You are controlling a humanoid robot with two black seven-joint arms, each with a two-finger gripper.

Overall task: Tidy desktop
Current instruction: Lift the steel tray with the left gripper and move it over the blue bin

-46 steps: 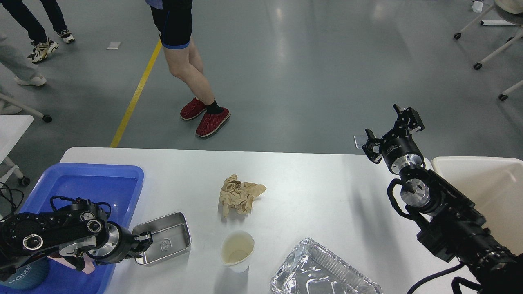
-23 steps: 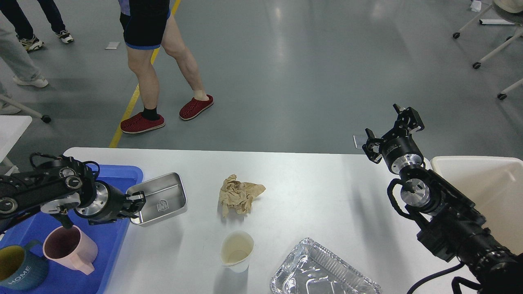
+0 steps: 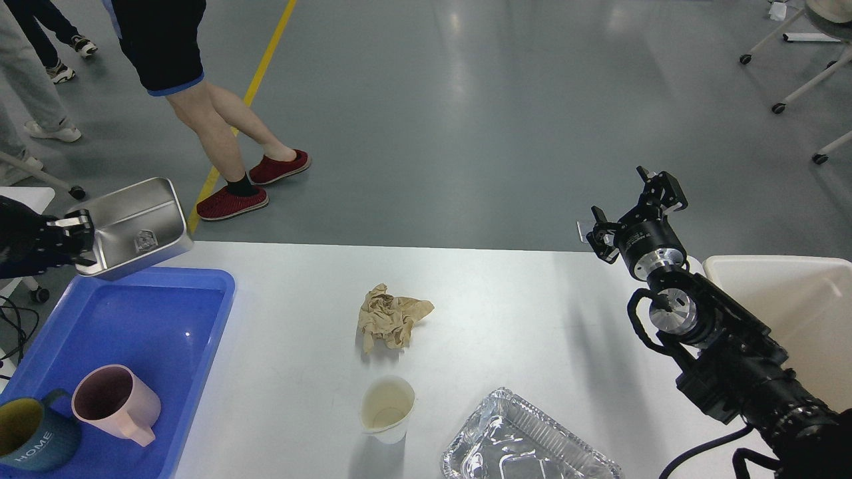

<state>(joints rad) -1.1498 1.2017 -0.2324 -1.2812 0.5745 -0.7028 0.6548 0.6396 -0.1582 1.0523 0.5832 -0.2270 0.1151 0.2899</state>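
The desktop (image 3: pixel 519 313) is a wide white-grey table top. On it lie a crumpled brown paper (image 3: pixel 390 318), a white paper cup (image 3: pixel 387 407) and a foil tray (image 3: pixel 526 442) at the front edge. My left gripper (image 3: pixel 74 234) is shut on the rim of a steel box (image 3: pixel 133 226), held tilted in the air above the far end of the blue tray (image 3: pixel 156 319). A pink mug (image 3: pixel 114 404) and a dark blue mug (image 3: pixel 30 442) stand in the tray. My right gripper (image 3: pixel 631 207) is open and empty above the table's far right edge.
A cream bin (image 3: pixel 799 306) stands at the right of the table. A person in red shoes (image 3: pixel 253 186) walks on the floor beyond the table. A small white side table (image 3: pixel 20 199) with castors is at far left.
My left gripper lifted the steel box off the table, up and to the left, over the far end of the blue tray. The person walked left. The right arm barely moved.
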